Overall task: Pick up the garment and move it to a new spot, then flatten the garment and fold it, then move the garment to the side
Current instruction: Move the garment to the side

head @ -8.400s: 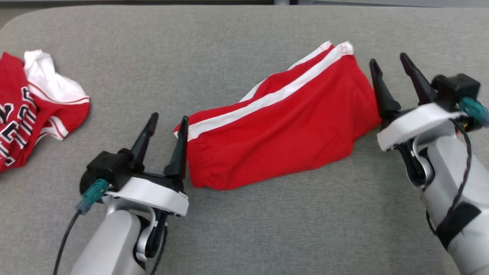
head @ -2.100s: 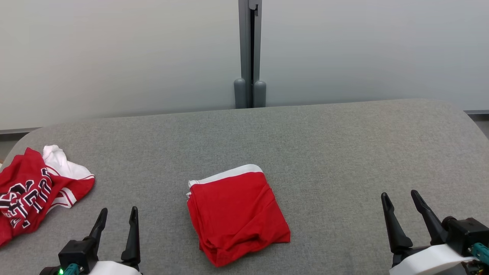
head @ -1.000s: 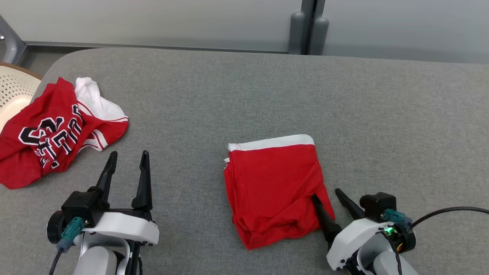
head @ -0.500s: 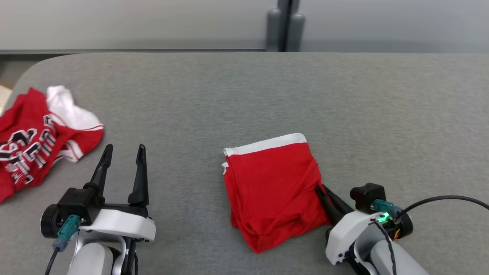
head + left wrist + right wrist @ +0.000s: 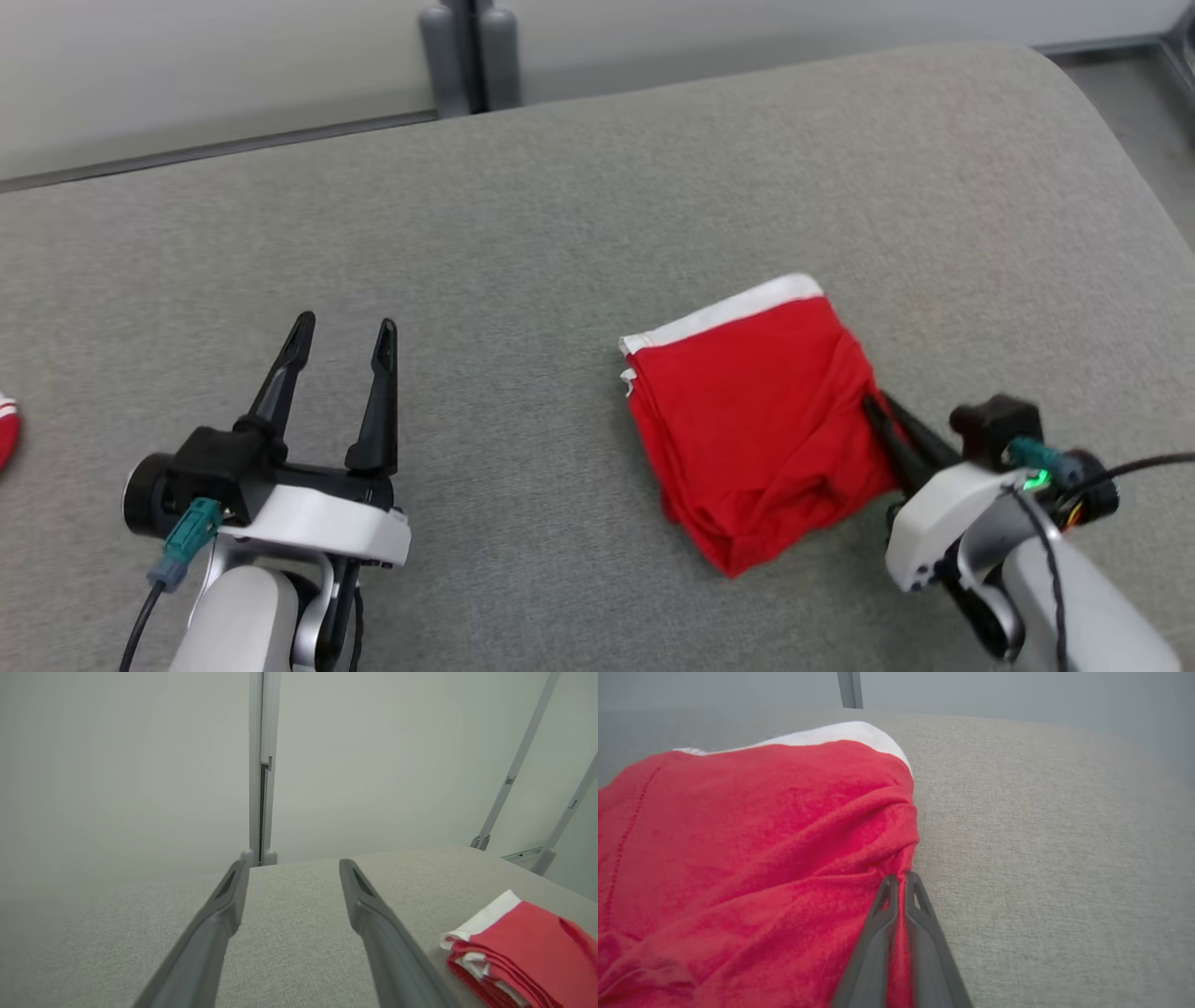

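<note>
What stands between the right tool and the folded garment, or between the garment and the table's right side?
Nothing visible. The right tool is shut on the garment at its edge; the table beyond shows no obstacle.

Both arms are basically twins. The left pincer [image 5: 344, 322] and right pincer [image 5: 878, 403] each have two long matte black fingers [image 5: 378, 392], tapering to points, with a slot near the tip. Behind them is a glossy white shell [image 5: 327, 525]. A chunky black block [image 5: 224, 462] sits on top of the shell, a teal plug [image 5: 191, 532] with a black cable [image 5: 140, 625] hangs off its side, and a pale grey forearm [image 5: 245, 623] runs below it. The right shell also has a tiny green light [image 5: 1033, 483] beside it.
</note>
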You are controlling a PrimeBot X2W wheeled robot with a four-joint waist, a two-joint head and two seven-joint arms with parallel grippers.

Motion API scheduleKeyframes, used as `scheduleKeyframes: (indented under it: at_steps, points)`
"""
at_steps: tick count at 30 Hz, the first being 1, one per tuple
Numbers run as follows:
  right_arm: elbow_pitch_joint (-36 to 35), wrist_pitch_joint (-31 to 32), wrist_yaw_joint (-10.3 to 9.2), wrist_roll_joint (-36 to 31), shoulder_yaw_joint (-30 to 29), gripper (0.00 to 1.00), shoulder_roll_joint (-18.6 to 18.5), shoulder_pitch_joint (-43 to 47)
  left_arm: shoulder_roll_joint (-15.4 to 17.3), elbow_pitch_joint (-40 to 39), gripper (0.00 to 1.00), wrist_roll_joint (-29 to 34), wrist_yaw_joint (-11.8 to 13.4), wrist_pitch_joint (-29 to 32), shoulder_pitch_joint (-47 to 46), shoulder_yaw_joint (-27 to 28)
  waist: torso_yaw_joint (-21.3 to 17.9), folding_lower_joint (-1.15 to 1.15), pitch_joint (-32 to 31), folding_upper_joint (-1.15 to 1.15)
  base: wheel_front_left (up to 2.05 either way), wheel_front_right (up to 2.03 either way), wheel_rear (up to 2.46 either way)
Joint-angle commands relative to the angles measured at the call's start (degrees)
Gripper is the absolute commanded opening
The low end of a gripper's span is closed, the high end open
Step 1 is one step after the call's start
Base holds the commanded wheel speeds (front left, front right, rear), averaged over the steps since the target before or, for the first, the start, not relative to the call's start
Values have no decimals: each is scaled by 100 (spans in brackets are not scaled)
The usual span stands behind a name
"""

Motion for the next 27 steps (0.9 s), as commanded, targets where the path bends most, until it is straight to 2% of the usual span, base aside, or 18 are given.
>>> scheduleKeyframes:
  at_steps: [1,5,8,14,18,21,22,23,24,27]
  points:
    - [-62,25,-12,51,-20,0,-91,-254,47,-69,100,33,-19,23,-160,-12,-259,0,273,0,0,0,0]
    - [126,-17,-13,149,-249,0,-395,-780,62,-248,100,70,-92,76,-346,-133,-352,0,600,0,0,0,0]
    - [502,-176,-12,292,-720,0,-833,-1369,60,-466,100,146,-178,165,-614,-323,-242,0,1001,0,0,0,0]
    - [1174,-299,-12,305,-1444,0,-1583,-1956,55,-742,100,226,-308,244,-1095,-602,68,0,1709,0,0,0,0]
    - [1491,-391,-12,293,-1820,0,-1828,-2155,81,-835,100,247,-352,262,-1277,-688,173,0,1972,0,0,0,0]
    - [1764,-472,-12,359,-2121,0,-1791,-2362,133,-916,100,264,-371,288,-1388,-711,180,0,2156,0,0,0,0]
    - [1833,-531,-12,294,-2151,12,-1768,-2405,152,-929,100,274,-373,297,-1404,-712,173,0,2183,0,0,0,0]
    - [1899,-563,-12,304,-2199,42,-1711,-2441,171,-935,100,280,-372,308,-1410,-715,164,0,2193,0,0,0,0]
    - [1985,-595,-12,275,-2250,100,-1667,-2465,186,-936,100,282,-361,302,-1406,-709,147,0,2193,0,0,0,0]
    - [2219,-784,-12,146,-2406,100,-1548,-2453,230,-910,100,265,-323,310,-1348,-683,76,0,2123,0,0,0,0]
